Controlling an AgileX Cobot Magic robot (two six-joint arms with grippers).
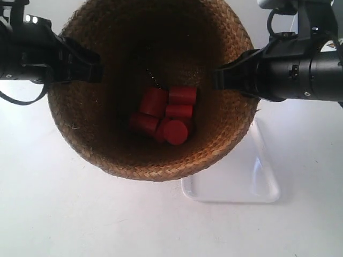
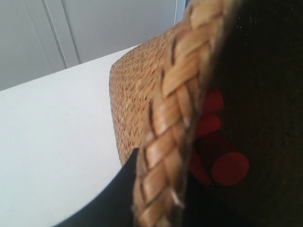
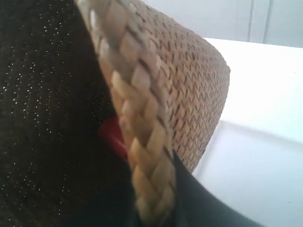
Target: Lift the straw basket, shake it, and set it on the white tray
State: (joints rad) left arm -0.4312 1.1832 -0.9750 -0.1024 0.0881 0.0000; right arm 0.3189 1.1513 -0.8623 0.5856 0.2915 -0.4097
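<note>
The straw basket (image 1: 107, 134) fills the upper middle of the exterior view, held up close to the camera. Several red cylinders (image 1: 163, 115) lie in its bottom. My left gripper (image 1: 88, 67) is shut on the braided rim (image 2: 173, 137) at the exterior view's left, one finger (image 2: 116, 194) outside the wall. My right gripper (image 1: 225, 77) is shut on the opposite rim (image 3: 147, 161), one finger (image 3: 208, 203) outside. The white tray (image 1: 252, 182) lies on the table below and to the right, partly hidden by the basket.
The white table (image 1: 64, 214) spreads around the tray. Pale cabinet panels (image 2: 71, 28) stand behind the table's far edge in the left wrist view.
</note>
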